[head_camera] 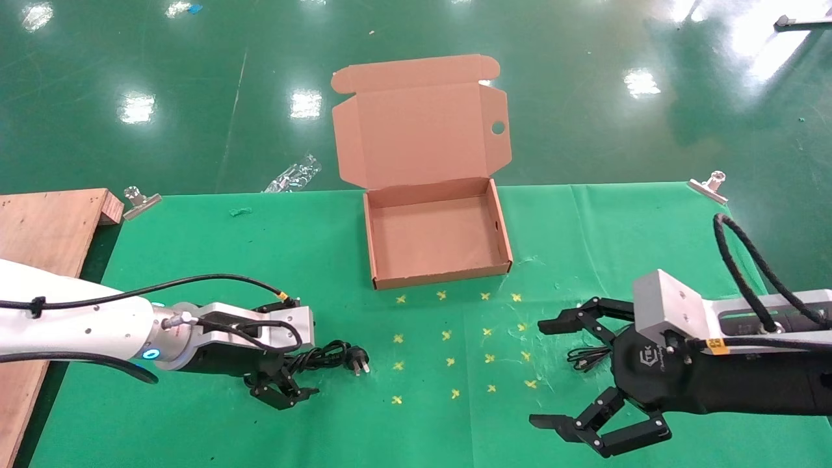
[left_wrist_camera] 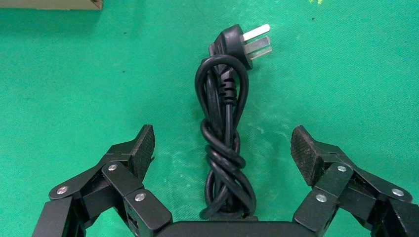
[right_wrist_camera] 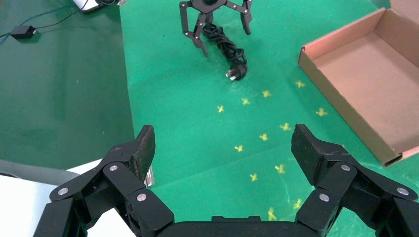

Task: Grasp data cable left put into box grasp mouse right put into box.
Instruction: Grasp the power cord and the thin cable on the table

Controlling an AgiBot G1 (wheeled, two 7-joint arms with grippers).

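Left wrist view: my left hand (left_wrist_camera: 222, 153) is spread, straddling the data cable (left_wrist_camera: 223, 143) on the desk (left_wrist_camera: 74, 89); I have not yet closed on the knotted middle. The box (head_camera: 437, 237) stands open ahead. My right hand (head_camera: 572, 377) hangs open.

Green cloth (head_camera: 260, 260) with yellow crosses (head_camera: 446, 335), wooden board (head_camera: 45, 227), two metal clips (head_camera: 140, 200)
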